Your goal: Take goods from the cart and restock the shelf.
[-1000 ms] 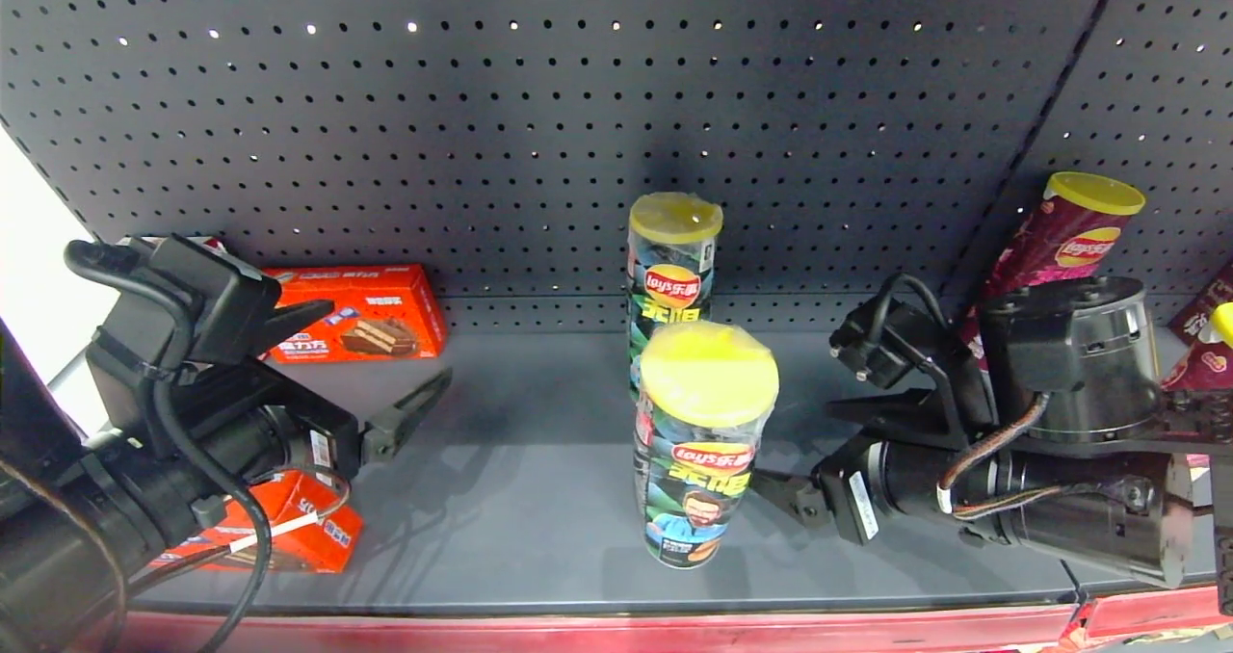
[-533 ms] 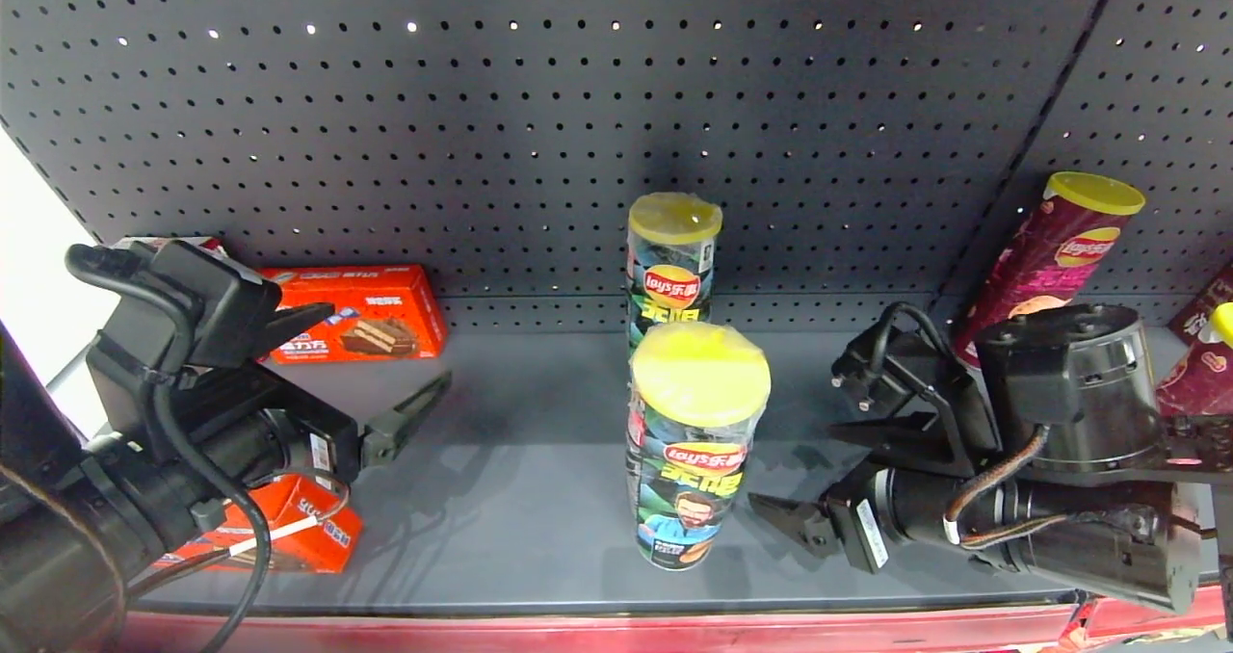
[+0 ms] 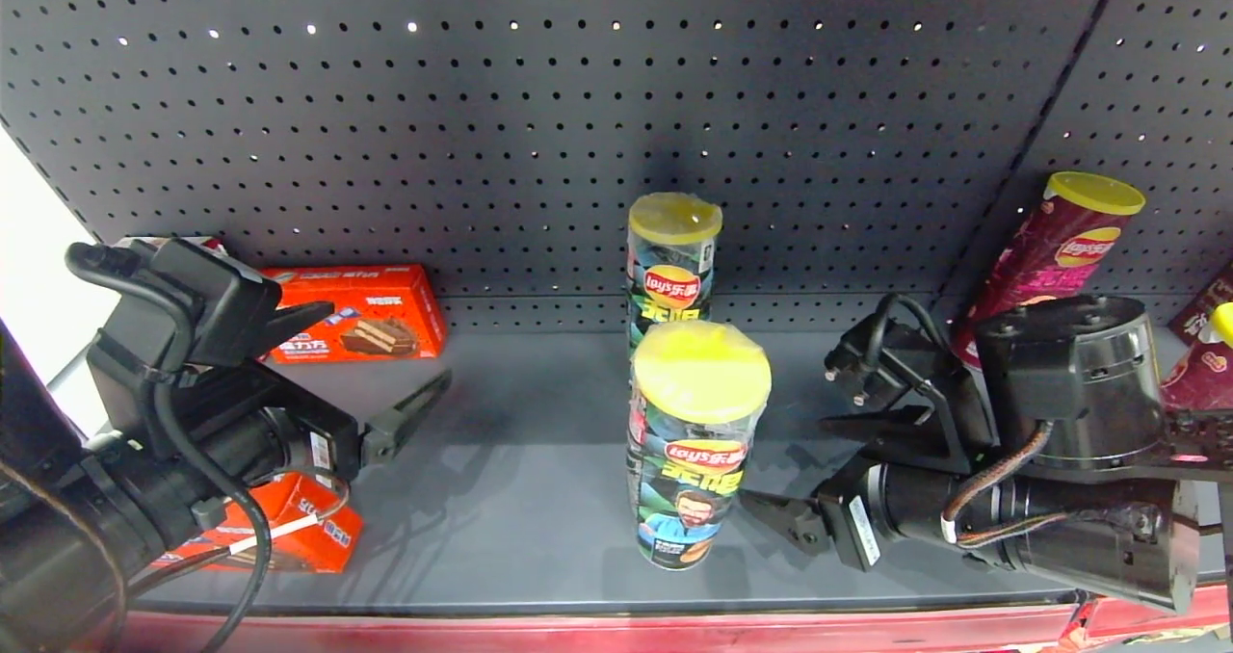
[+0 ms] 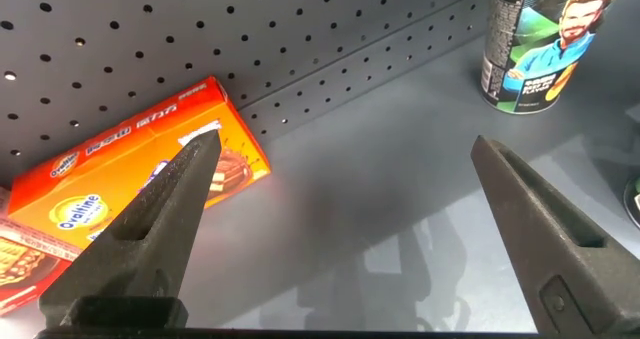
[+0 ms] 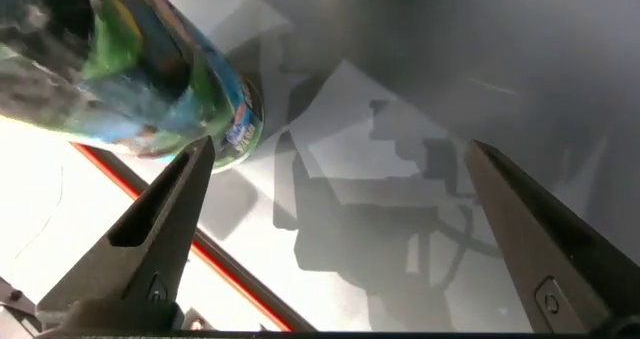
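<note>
Two chip cans with yellow lids stand upright mid-shelf, the front can [image 3: 696, 446] right before the back can [image 3: 673, 260]. My right gripper [image 3: 785, 509] hovers low just right of the front can, open and holding nothing. In the right wrist view the front can [image 5: 140, 74] stands by one fingertip of the open right gripper [image 5: 340, 151], not clamped. My left gripper [image 3: 371, 364] hangs open over the shelf's left part, near the orange boxes. The left wrist view shows the left gripper [image 4: 345, 144] open over bare shelf, with an orange box [image 4: 120, 179] and the back can beyond.
An orange snack box [image 3: 356, 311] lies against the pegboard back wall [image 3: 578, 104], another orange box [image 3: 299, 537] at the front left. Purple chip cans [image 3: 1060, 239] lean at the right. The grey shelf [image 3: 539, 460] has free room between boxes and cans; a red front edge [image 3: 578, 629] bounds it.
My right gripper shifted a little beside the front can. The front can shifted a touch to the left. The left arm kept still.
</note>
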Motion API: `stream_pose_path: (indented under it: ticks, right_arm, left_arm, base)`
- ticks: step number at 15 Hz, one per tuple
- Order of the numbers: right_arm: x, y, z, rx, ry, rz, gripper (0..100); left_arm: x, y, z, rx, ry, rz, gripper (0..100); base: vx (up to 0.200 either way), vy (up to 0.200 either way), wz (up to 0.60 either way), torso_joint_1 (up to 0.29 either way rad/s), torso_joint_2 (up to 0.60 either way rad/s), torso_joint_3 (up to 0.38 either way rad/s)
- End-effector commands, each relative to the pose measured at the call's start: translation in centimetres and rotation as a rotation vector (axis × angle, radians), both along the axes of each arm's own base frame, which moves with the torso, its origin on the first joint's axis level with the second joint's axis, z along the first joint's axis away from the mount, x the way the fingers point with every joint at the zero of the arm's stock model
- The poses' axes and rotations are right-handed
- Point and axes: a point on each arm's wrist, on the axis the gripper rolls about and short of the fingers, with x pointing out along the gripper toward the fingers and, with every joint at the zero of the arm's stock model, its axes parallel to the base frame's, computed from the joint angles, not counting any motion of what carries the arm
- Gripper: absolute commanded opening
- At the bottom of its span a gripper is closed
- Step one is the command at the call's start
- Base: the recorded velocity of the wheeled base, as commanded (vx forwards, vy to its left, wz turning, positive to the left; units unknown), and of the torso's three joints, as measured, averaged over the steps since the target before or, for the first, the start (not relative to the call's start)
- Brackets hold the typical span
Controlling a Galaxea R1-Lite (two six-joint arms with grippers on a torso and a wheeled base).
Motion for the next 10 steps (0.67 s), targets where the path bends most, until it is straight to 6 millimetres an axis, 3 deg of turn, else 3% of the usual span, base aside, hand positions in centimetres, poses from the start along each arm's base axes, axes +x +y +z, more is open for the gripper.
stream_pose_path:
  ticks: [1,6,8,10]
  right_arm:
    - [0.1,0.1,-0.1,-0.002,0.002,0.002,100]
    - [-0.2,-0.9,0.8,0.017,-0.029,-0.035,100]
    - [-1.4,-2.3,2.6,0.068,-0.086,-0.052,100]
    - [-4.7,-5.3,5.7,0.163,-0.207,-0.093,100]
  left_arm:
    - [0.0,0.0,0.0,0.0,0.0,0.001,100]
    - [-0.1,0.0,-0.2,0.004,0.006,-0.001,100]
    - [-0.4,0.2,0.1,-0.004,-0.005,0.004,100]
    - [-1.8,0.9,1.6,-0.036,-0.081,0.015,100]
  base:
    - [0.0,0.0,0.0,0.0,0.0,0.0]
    - [0.0,0.0,0.0,0.0,0.0,0.0]
    - [0.0,0.0,0.0,0.0,0.0,0.0]
    - [0.0,0.0,0.0,0.0,0.0,0.0]
